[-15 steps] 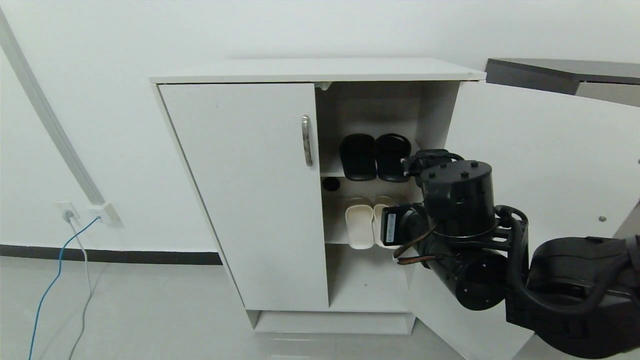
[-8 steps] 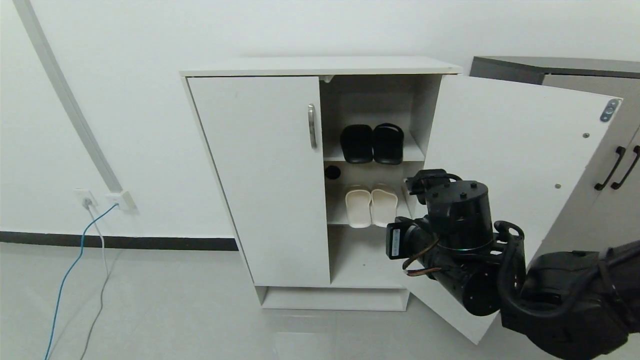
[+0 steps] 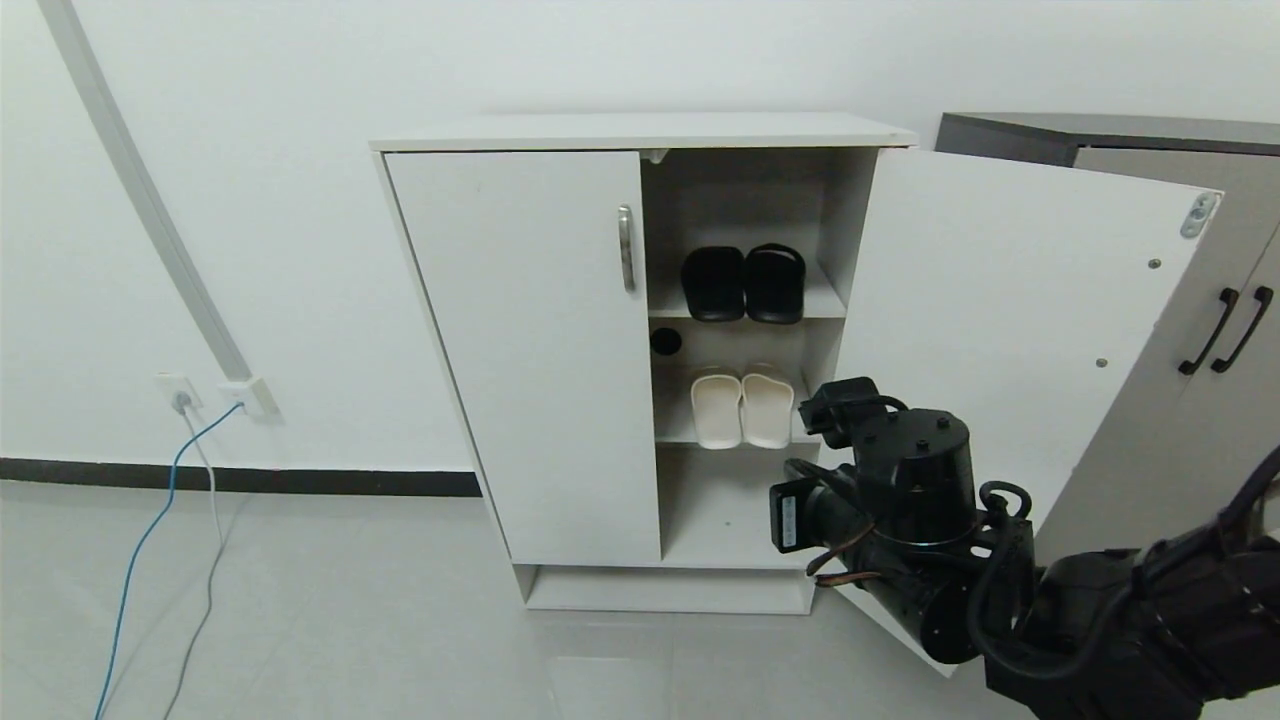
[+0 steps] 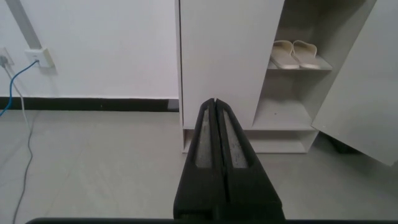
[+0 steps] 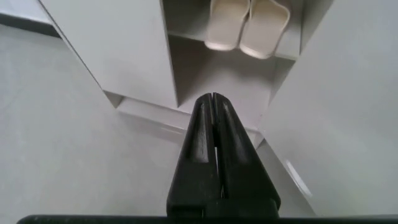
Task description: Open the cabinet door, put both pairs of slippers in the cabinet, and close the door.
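The white cabinet [image 3: 520, 350] stands against the wall, its right door [image 3: 1000, 330] swung wide open and its left door shut. A black pair of slippers [image 3: 743, 284] lies on the upper shelf. A cream pair of slippers [image 3: 742, 407] lies on the middle shelf, the same slippers [image 5: 247, 22] seen from the right wrist and the slippers [image 4: 296, 54] from the left wrist. My right arm hangs in front of the open door, low and outside the cabinet; its gripper [image 5: 213, 102] is shut and empty. My left gripper [image 4: 214, 107] is shut and empty, facing the cabinet from farther back.
A grey cupboard with black handles [image 3: 1220, 330] stands right behind the open door. Wall sockets [image 3: 215, 397] with a blue cable [image 3: 140, 550] are at the left. Bare grey floor [image 3: 350, 620] lies in front of the cabinet.
The whole head picture has shifted: the camera drew back, so the cabinet looks smaller and farther. My right arm has come out of the cabinet and sits lower, away from the shelves.
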### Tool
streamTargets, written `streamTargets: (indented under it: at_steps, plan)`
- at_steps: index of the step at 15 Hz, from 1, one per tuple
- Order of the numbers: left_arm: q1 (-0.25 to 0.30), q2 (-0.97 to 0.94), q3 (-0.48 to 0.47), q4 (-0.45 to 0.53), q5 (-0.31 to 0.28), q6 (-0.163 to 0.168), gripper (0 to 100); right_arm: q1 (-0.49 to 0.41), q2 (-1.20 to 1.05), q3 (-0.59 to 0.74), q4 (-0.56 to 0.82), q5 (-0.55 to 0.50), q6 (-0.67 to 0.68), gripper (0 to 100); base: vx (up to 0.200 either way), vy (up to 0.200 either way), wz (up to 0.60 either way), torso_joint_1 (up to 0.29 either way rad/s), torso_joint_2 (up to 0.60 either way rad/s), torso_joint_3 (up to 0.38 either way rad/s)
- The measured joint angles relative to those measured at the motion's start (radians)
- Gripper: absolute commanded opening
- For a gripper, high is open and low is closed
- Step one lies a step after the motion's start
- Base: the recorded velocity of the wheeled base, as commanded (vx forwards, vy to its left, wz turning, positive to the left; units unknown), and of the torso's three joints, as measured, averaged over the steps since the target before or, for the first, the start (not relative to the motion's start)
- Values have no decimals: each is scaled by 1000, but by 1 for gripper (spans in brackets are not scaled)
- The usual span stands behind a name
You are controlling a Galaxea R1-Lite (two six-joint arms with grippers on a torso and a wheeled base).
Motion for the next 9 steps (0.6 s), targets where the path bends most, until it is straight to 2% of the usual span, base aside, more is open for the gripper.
streamTargets:
  at_steps: [9]
  plan:
    - [0, 0, 0, 0, 0, -2, 0, 1, 7, 1, 1, -1, -7, 0, 0, 0, 0, 0, 0, 0]
